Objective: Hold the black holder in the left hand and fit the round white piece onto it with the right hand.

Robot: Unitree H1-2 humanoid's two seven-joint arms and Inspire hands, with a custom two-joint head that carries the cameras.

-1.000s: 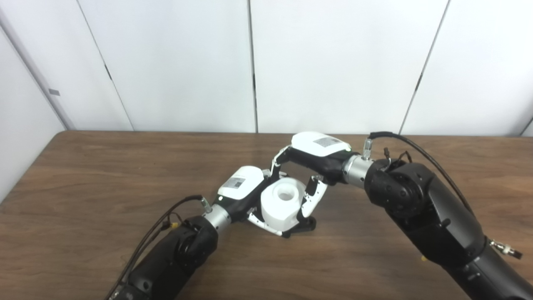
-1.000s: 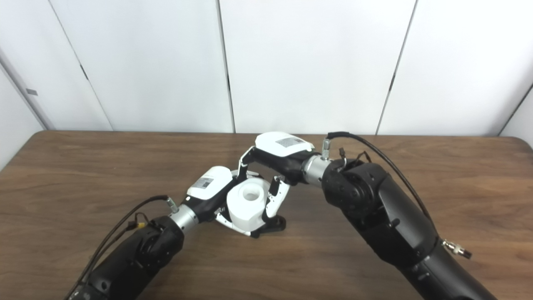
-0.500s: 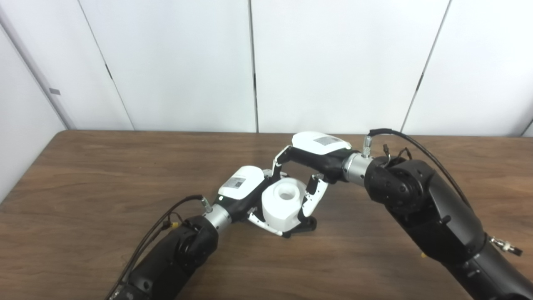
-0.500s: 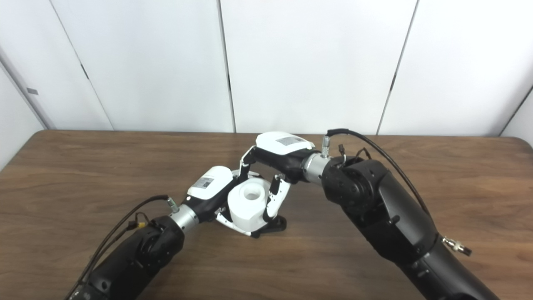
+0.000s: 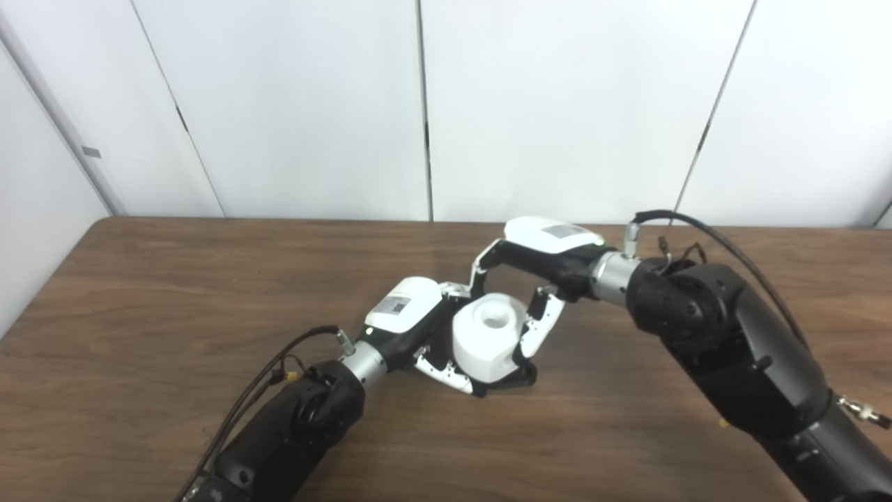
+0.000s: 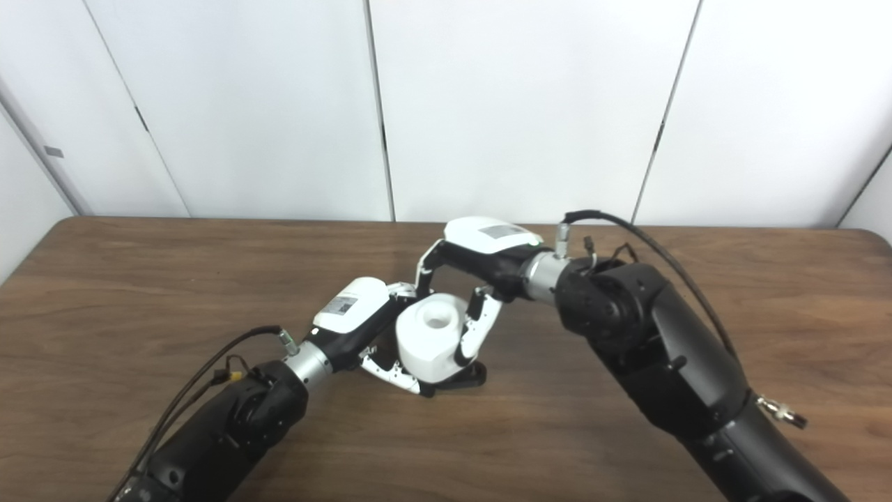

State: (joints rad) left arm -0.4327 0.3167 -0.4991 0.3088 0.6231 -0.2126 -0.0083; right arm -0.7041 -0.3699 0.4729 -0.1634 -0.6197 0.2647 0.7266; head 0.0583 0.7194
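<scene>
Your right hand (image 5: 533,279) now sits farther toward the right of the table (image 5: 139,293) than a second ago, and its arm has swung the same way. The round white piece (image 5: 488,337), gripped between that hand's fingers (image 5: 481,263) and thumb, has shifted right with it, so a dark gap now shows between the piece and your left hand (image 5: 411,317). More of the black holder (image 5: 519,378) shows under the piece's right edge; whether the holder itself has moved, you cannot tell.

text: none legible | left hand (image 5: 408,307) label: blurred | right hand (image 5: 550,237) label: blurred
</scene>
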